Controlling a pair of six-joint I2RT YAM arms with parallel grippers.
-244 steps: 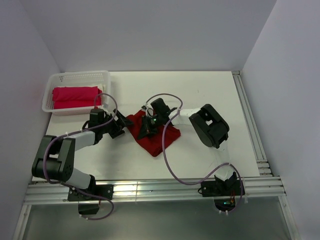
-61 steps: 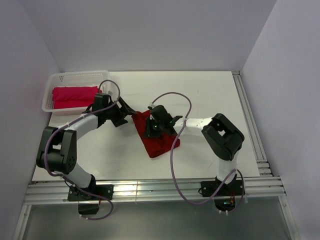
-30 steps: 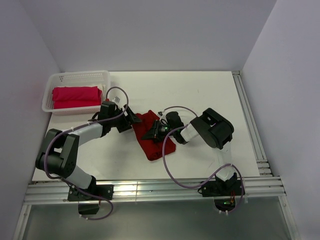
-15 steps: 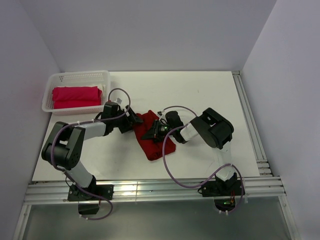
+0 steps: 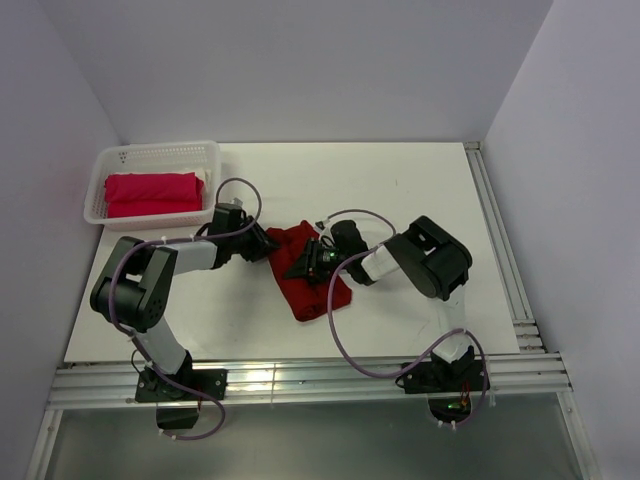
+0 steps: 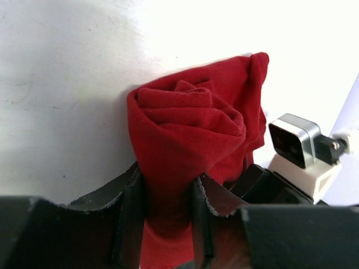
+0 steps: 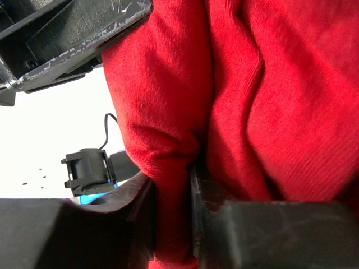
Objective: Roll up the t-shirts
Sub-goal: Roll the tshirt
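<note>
A dark crimson t-shirt (image 5: 306,291) lies partly rolled in the middle of the white table (image 5: 420,190). My left gripper (image 5: 266,245) is at its left end. In the left wrist view that gripper (image 6: 167,186) is shut on the t-shirt's spiral rolled end (image 6: 190,123), cloth filling the gap. My right gripper (image 5: 303,262) sits on top of the shirt; in the right wrist view it (image 7: 171,190) pinches a fold of the crimson t-shirt (image 7: 269,101). The brighter pinkish-red t-shirt (image 5: 150,193) lies rolled in the basket.
A white lattice basket (image 5: 160,153) stands at the back left of the table. Both arms' purple cables loop over the middle. The right wrist's camera block (image 6: 294,143) sits close behind the roll. A metal rail (image 5: 500,250) runs along the table's right edge.
My left gripper, open a moment ago, has slid right onto the roll's end and closed on it. The right gripper keeps its hold and has barely moved.
</note>
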